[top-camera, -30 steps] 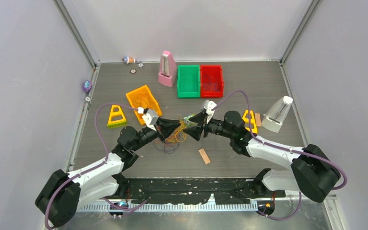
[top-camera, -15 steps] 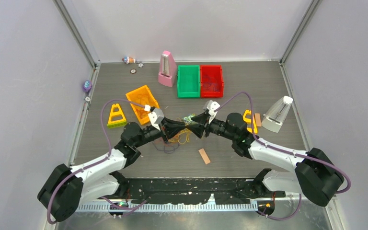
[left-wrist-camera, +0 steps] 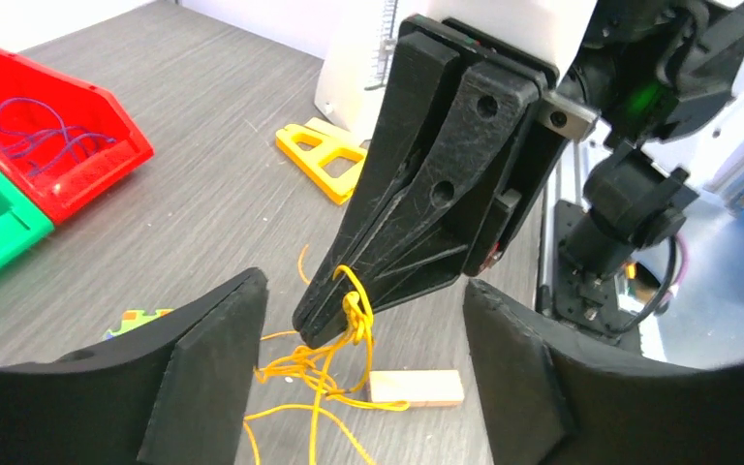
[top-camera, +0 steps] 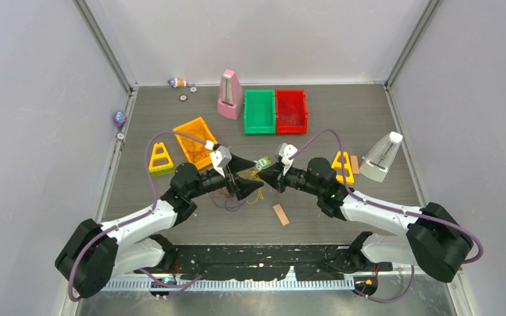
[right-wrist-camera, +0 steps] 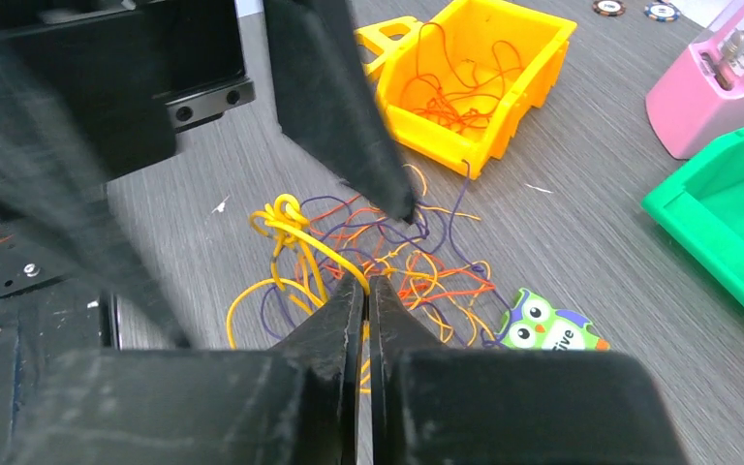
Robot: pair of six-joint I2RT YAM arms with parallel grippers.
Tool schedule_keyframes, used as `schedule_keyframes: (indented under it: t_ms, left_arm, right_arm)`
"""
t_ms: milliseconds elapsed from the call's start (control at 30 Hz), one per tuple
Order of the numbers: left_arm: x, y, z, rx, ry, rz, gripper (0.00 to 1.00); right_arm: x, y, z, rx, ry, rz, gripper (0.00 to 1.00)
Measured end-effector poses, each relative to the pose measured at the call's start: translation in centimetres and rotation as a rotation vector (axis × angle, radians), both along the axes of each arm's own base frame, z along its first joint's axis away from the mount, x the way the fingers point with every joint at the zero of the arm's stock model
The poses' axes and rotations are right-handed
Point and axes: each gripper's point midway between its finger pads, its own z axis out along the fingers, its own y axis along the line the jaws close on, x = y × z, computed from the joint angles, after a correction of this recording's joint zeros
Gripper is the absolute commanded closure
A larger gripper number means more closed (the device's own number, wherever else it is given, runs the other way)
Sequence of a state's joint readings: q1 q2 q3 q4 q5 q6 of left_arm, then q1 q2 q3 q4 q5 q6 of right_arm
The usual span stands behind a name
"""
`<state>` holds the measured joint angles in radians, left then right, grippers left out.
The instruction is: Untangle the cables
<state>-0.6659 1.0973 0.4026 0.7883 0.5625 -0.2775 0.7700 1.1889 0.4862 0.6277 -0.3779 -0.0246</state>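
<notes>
While the right gripper (right-wrist-camera: 365, 283) is pinching a yellow cable (right-wrist-camera: 295, 232) between jaws pressed together, the left gripper (left-wrist-camera: 363, 288) is standing spread wide and holding nothing; its two fingers (left-wrist-camera: 215, 360) are flanking the right gripper's tip, one on each side. The cables (right-wrist-camera: 387, 254) are lying mostly as one loose tangle on the table (top-camera: 369, 112), beneath the left gripper and near the orange bin (right-wrist-camera: 441, 145); orange, purple and yellow strands are crossing one another there; a yellow knot (left-wrist-camera: 353, 312) is hanging at the right gripper's tip, with yellow loops trailing from it down to the table. Part of the work is looking done: orange strands are lying in the orange bin, and purple strands are lying in the red bin (left-wrist-camera: 97, 179), both apart from the tangle; no cable is showing in the green bin (top-camera: 259, 131), as far as the top view is telling. What is left is judged the larger part: the yellow cable is being held but is not yet free of the pile; the orange and purple strands in the pile are not yet parted from one another. The task is thus judged to be under way and well short of its end; no closer estimate is being offered.
</notes>
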Motion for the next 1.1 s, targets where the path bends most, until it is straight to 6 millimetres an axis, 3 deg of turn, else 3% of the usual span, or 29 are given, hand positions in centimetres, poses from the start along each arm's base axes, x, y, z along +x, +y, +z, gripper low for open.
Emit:
schedule_keyframes:
  t_ms: [67,233,433,633,667,700,733,767,967,1100]
  left_arm:
    - [0.3,0.2,0.0,0.0,0.004,0.022,0.06]
    - [1.4,1.0,0.3,-0.009,0.005,0.111,0.06]
    - [2.7,1.9,-0.2,0.007,0.011,0.203,0.16]
    - [2.9,1.7,-1.3,0.039,0.028,0.204,0.38]
    - [3.1,1.6,-1.8,0.054,0.04,0.205,0.46]
    - [3.3,1.5,-2.3,0.072,0.058,0.204,0.63]
    - [3.6,1.3,-2.8,0.089,0.077,0.204,0.86]
    - [3.8,1.1,-3.1,0.103,0.089,0.203,1.0]
    - [5.1,0.8,-4.1,0.158,0.142,0.236,1.0]
    - [7.0,3.4,-4.3,0.165,0.165,0.423,1.0]
  right_arm:
    - [0.3,-0.1,0.0,-0.002,0.001,-0.018,0.95]
    - [1.6,-1.2,0.1,-0.004,0.011,-0.125,0.95]
    - [3.2,-2.2,2.7,0.017,0.035,-0.243,0.95]
    - [4.2,-2.6,5.8,0.064,0.035,-0.307,0.95]
    - [4.3,-2.6,6.0,0.068,0.04,-0.313,0.95]
    - [4.3,-2.6,6.0,0.069,0.047,-0.317,0.95]
    - [4.3,-2.6,5.9,0.068,0.054,-0.319,0.95]
    - [4.3,-2.6,5.8,0.065,0.061,-0.321,0.95]
    - [5.5,-4.0,5.5,0.042,0.091,-0.432,0.95]
    - [7.9,-8.6,5.5,0.019,0.104,-0.701,0.95]
